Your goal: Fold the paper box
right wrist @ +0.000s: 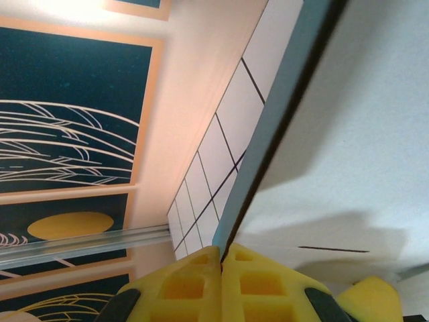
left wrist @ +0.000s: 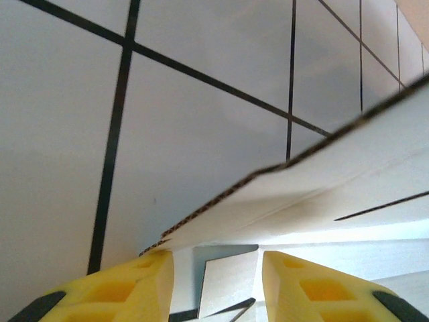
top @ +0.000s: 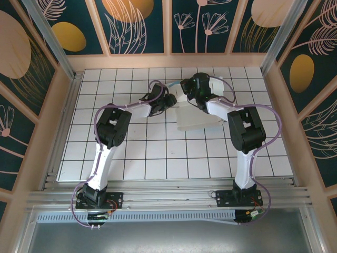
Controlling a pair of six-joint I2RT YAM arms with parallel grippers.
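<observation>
The paper box (top: 194,118) is a pale whitish sheet, partly raised off the tiled table near the back middle. My right gripper (top: 191,94) is at its far edge. In the right wrist view that gripper (right wrist: 221,258) is shut on the box's thin edge (right wrist: 281,127), turquoise on one side and pale on the other. My left gripper (top: 169,101) is at the sheet's left edge. In the left wrist view its yellow fingers (left wrist: 127,288) stand apart around the gap (left wrist: 218,288). A small pale flap (left wrist: 228,282) shows between them, touching neither. The box's raw edge (left wrist: 268,171) crosses above.
The white tiled table (top: 131,153) has bare tiles to the left, right and front of the sheet. A beige rim (top: 168,60) and patterned walls close the back and sides. Metal posts (top: 52,39) stand at the back corners.
</observation>
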